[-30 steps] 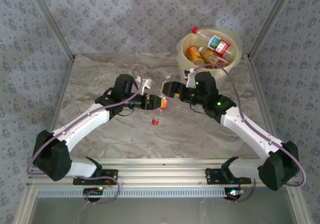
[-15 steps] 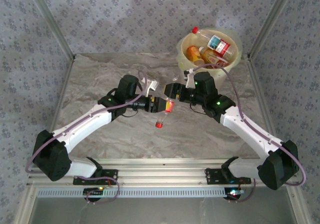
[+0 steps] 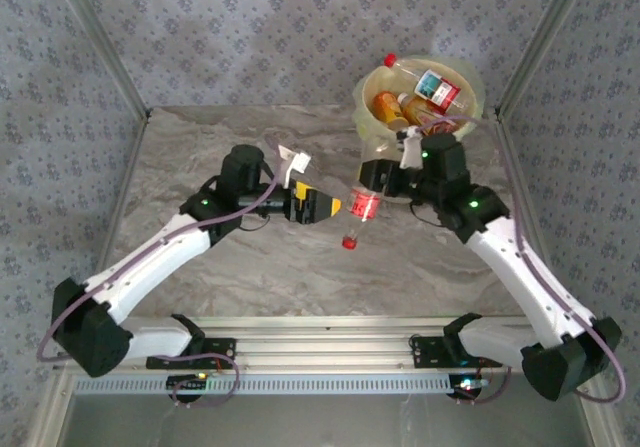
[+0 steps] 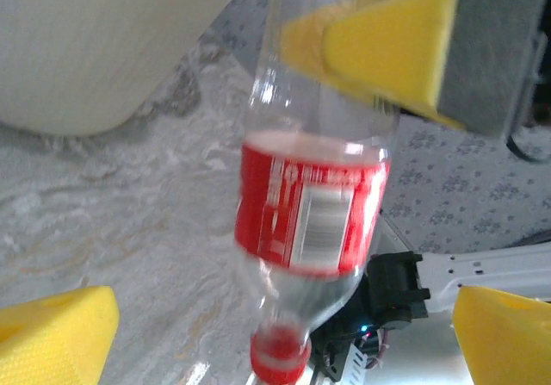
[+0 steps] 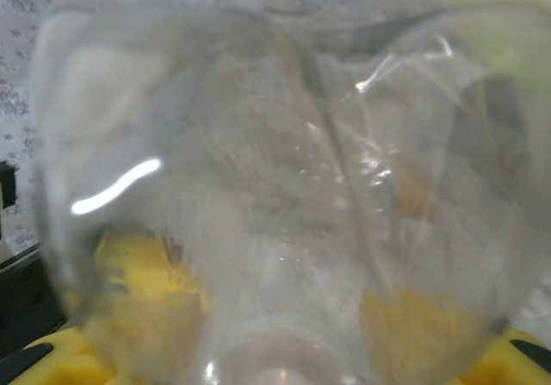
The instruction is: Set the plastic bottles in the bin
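1. The right pincer (image 3: 370, 184) is clenched on the base end of a clear plastic bottle with a red label and red cap (image 3: 363, 208), held cap-down over the marbled grey surface (image 3: 300, 277).
2. The left pincer (image 3: 328, 207) is released, its yellow fingers (image 4: 53, 333) spread either side of the bottle without touching it.
3. The large round cream-yellow plastic bin (image 3: 478, 92) stands near, at the far right, with several labelled bottles (image 3: 437, 91) inside.

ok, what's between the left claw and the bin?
The red-label bottle, cap down, held by the right claw; clearest in the left wrist view.
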Available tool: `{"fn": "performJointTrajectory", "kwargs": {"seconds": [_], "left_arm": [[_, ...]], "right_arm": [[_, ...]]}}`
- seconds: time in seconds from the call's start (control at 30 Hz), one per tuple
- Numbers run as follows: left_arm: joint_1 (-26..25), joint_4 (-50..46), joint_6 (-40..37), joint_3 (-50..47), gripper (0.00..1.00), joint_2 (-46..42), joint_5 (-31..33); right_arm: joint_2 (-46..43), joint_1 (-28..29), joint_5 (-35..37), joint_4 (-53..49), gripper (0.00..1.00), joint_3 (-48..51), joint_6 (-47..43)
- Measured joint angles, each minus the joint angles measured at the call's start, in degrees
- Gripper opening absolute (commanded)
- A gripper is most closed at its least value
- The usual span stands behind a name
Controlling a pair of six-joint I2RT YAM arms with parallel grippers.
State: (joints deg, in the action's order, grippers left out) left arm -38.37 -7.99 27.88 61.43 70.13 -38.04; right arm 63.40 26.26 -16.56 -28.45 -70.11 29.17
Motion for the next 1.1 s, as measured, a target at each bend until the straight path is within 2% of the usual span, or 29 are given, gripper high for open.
{"fn": "performJointTrajectory", "kwargs": {"seconds": [0.13, 0.27, 0.5, 0.8, 0.97, 1.1], "left_arm": [[0.0, -2.3, -4.7, 1.6, 1.00, -4.7, 0.6], [0.0, -4.8, -8.2, 2.3, 1.00, -6.9, 1.7], [0.0, -7.2, -10.1, 2.3, 0.99, -6.3, 1.8], [0.0, -6.4, -9.7, 0.3, 1.00, -6.2, 1.9], [0.0, -6.6, -9.7, 0.0, 1.00, -6.3, 1.9], [0.0, -7.0, -9.8, -0.1, 0.99, -6.4, 2.1]], "right_arm": [[-1.8, -0.8, 7.3, -11.3, 0.51, -11.3, -7.0], [-1.6, -0.7, 17.7, -20.5, 0.51, -20.4, -14.5], [6.2, -0.6, 36.6, -28.5, 0.48, -31.6, -26.4], [18.7, 1.8, 54.6, -23.5, 0.47, -40.5, -44.0], [24.1, 2.3, 60.3, -16.8, 0.47, -42.3, -53.9], [27.7, 2.2, 62.0, -11.1, 0.48, -42.2, -60.4]]}}
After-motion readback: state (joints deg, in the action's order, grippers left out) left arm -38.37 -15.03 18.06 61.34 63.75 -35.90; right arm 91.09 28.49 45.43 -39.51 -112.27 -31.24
